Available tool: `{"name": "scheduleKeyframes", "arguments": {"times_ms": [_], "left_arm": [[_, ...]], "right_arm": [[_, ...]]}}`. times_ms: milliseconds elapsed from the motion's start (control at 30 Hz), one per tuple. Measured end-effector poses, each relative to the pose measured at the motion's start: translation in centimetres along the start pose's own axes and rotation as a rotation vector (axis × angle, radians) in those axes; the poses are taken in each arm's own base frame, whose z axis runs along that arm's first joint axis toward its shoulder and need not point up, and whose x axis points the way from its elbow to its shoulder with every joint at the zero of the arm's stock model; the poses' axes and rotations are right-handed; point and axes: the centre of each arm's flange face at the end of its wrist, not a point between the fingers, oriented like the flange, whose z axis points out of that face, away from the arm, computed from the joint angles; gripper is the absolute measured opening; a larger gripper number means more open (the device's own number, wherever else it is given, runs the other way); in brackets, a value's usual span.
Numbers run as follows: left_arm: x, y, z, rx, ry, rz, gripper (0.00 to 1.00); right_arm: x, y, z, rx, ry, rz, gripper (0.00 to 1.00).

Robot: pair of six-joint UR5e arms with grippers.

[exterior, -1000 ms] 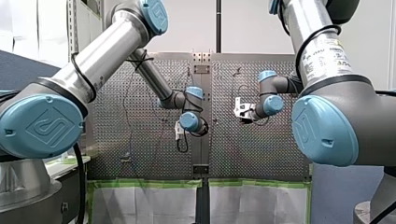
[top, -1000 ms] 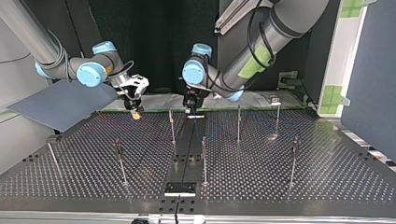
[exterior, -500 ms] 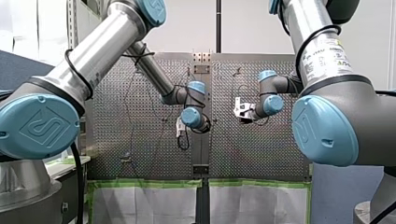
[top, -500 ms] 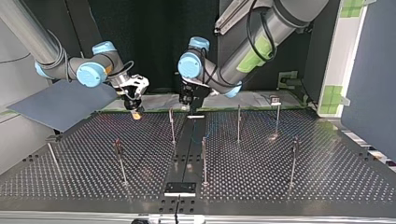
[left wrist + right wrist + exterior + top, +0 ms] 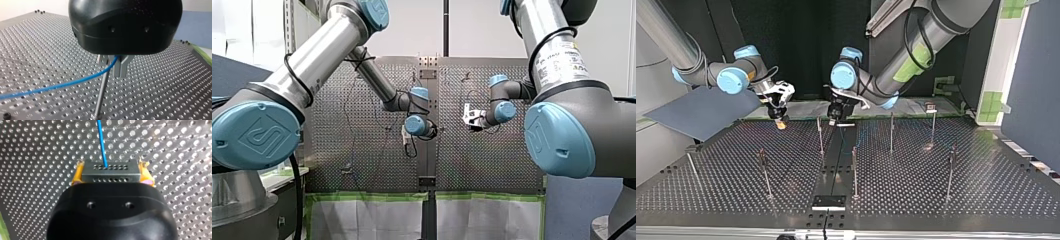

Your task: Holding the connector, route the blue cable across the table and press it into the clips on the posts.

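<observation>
Blue cable (image 5: pixel 62 85) threads narrow left gripper (image 5: pixel 112 66) | right gripper (image 5: pixel 111 176) clamps connector (image 5: pixel 110 170) | post clips (image 5: pixel 891 116) indistinct

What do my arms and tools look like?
My left arm and my right arm are silver tubes with pale blue joint caps bearing a logo; black cables run along them. My right arm has a white printed label. My left tool is black, rounded, with metal fingers; my right tool black with yellow pads.
</observation>
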Motion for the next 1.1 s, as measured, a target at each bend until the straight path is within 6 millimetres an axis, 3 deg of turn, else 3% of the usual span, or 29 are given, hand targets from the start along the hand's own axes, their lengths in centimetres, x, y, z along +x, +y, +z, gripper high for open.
{"name": "scheduleKeyframes", "arguments": {"times_ms": [300,600,933,967,1000,1033,1067,1100], "left_arm": [[1.2,2.0,2.9,-0.022,0.026,-0.003,0.00],[-1.6,3.3,5.7,-0.017,-0.028,-0.020,0.00],[-2.0,3.8,5.9,-0.039,-0.009,-0.004,0.00],[-1.9,3.8,5.7,-0.046,0.000,0.003,0.15],[-1.8,3.7,5.6,-0.052,0.008,0.009,0.15],[-1.7,3.7,5.5,-0.058,0.015,0.015,0.28],[-1.7,3.7,5.3,-0.066,0.024,0.025,0.51],[-1.6,3.7,5.2,-0.073,0.031,0.034,0.51]], "right_arm": [[0.4,0.1,0.2,-0.001,0.008,0.002,0.00],[0.7,1.0,0.4,-0.013,0.034,0.002,0.00],[0.8,2.0,0.6,-0.025,0.047,0.001,0.00],[0.8,2.0,0.6,-0.026,0.047,0.000,0.00],[0.8,2.0,0.6,-0.026,0.047,-0.001,0.00],[0.7,2.0,0.6,-0.026,0.046,-0.001,0.00],[0.7,2.1,0.6,-0.026,0.046,-0.001,0.00],[0.7,2.1,0.6,-0.026,0.045,-0.002,0.00]]}}
